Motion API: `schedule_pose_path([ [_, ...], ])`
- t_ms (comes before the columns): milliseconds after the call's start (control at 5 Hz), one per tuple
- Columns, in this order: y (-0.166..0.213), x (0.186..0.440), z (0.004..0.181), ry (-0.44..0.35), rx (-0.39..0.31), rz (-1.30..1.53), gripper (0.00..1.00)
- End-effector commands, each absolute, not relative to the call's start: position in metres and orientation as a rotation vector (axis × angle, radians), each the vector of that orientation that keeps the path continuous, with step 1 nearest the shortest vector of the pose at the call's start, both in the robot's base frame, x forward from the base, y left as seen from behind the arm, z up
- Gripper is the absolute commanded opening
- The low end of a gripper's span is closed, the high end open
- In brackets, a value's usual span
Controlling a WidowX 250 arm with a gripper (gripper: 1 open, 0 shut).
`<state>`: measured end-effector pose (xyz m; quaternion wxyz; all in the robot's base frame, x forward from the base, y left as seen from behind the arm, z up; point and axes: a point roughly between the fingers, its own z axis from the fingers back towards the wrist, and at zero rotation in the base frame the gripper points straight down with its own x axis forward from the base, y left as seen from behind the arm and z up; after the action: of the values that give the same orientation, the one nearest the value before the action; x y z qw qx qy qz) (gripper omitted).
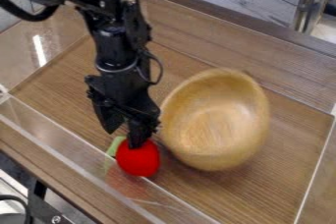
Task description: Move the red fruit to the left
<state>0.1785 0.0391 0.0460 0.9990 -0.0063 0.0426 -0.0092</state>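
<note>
The black robot arm reaches down over the brown wooden desk. Its jaws are right at the red fruit, which sits near the front edge. A bit of the fruit's light green leafy cap peeks out on the left side of the picture. Just beside the fruit, on the right side of the picture, is the big wooden bowl. I can't tell if the jaws hold the fruit.

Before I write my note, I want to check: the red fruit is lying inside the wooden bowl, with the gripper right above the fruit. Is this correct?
Not quite: the camera view shows the red fruit on the table, outside the wooden bowl and next to it. The gripper is indeed right above the fruit.
</note>
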Motion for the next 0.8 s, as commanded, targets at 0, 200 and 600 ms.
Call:
schedule_pose_path([
  [0,0.047,0.176,0.054,0.064,-0.01,-0.019,0.0],
  [200,0.039,0.183,0.06,0.068,-0.011,-0.083,0.0],
  [600,0.024,0.188,0.064,0.07,-0.021,-0.176,0.0],
])
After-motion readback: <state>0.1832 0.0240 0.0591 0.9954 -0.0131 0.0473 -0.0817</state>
